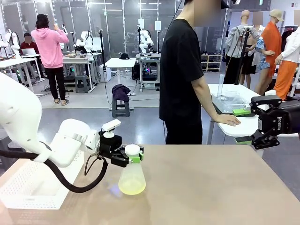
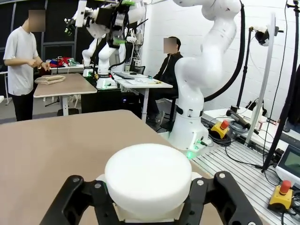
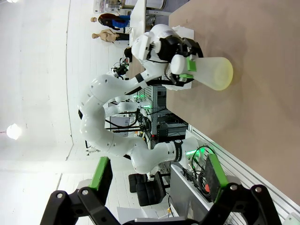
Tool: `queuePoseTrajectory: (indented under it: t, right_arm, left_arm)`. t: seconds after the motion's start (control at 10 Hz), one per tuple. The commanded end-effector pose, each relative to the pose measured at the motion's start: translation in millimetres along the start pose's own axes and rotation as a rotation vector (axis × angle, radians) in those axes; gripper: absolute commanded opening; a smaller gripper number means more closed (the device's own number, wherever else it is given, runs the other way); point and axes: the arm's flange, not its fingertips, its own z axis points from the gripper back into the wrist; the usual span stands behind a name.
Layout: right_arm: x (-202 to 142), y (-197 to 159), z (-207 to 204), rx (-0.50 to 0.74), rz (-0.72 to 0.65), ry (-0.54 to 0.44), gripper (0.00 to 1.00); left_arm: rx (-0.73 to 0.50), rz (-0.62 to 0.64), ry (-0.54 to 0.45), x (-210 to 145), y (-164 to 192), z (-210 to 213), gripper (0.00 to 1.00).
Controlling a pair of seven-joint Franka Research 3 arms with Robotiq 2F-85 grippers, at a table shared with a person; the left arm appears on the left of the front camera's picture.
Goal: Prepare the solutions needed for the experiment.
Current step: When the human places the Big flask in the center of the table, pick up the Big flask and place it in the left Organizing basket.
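Beige and matte, the table spreads across a bright lab where other desks and white robot arms stand behind. On it stands a frosted, translucent conical flask with a narrow neck and a round white cap, a shallow pool of pale yellow solution showing through its wide base. Reaching in from the side, the left gripper is clamped on the flask's neck just below the cap, green pads pressing the plastic. Off the table's right edge, the right gripper hangs with its jaws spread wide, holding nothing. Just beyond the table stands a person in a black T-shirt, one hand flat on a white side table.
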Motion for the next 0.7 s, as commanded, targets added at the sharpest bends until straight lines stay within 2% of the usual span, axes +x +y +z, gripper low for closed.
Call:
queuePoseTrajectory:
  t: [0.0, 0.2, 0.4, 0.6]
  right_arm:
    - [0, 0, 0, 0.008, 0.003, -0.002, 1.00]
    - [0, 0, 0, 0.008, 0.003, -0.002, 1.00]
    - [0, 0, 0, 0.008, 0.003, -0.002, 1.00]
    - [0, 0, 0, 0.008, 0.003, -0.002, 1.00]
  left_arm:
    - [-0.026, -0.003, 0.002, 50, -15, -9, 0.00]
    - [-0.057, -0.026, 0.044, 100, -35, -2, 0.00]
    - [0.056, -0.077, 0.096, 142, -64, 30, 0.00]
    - [0.153, -0.156, 0.131, 173, -109, 80, 0.00]
